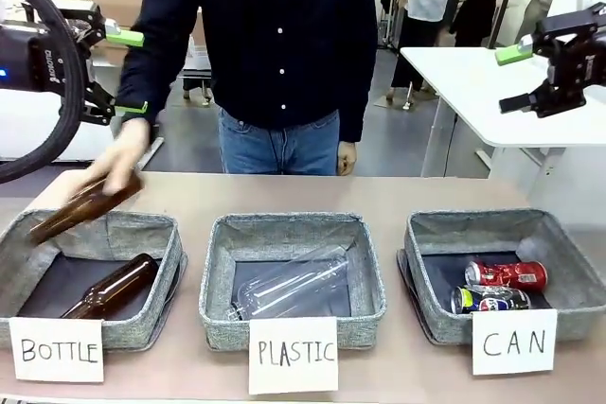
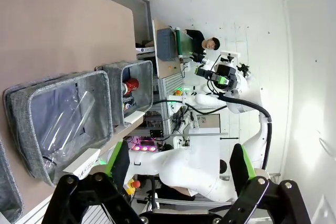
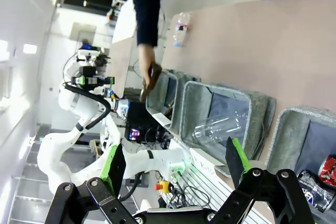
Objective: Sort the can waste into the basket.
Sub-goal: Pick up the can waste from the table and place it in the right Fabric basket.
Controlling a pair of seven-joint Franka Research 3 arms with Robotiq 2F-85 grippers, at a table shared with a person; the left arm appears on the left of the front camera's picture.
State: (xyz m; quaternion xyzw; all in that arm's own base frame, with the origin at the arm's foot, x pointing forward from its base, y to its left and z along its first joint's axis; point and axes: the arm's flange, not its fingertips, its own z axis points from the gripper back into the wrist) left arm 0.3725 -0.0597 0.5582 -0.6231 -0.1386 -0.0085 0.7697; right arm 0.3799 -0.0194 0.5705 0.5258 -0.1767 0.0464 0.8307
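The red dented can (image 1: 507, 274) and the dark blue and silver can (image 1: 490, 300) lie side by side inside the grey basket (image 1: 568, 262) signed "CAN" at the right. They also show at the edge of the right wrist view, red can (image 3: 328, 167) above blue can (image 3: 315, 192). In the left wrist view the red can (image 2: 130, 85) peeks out of that basket (image 2: 137, 72). My left gripper (image 1: 128, 73) hangs open high at the left, holding nothing. My right gripper (image 1: 516, 78) is open high at the right, well above the basket.
A person's hand holds a brown bottle (image 1: 83, 207) over the "BOTTLE" basket (image 1: 142, 229), where another brown bottle (image 1: 114, 288) lies. The "PLASTIC" basket (image 1: 289, 226) holds a clear bottle (image 1: 294, 286). A clear plastic bottle (image 3: 180, 27) lies on the same table as the baskets.
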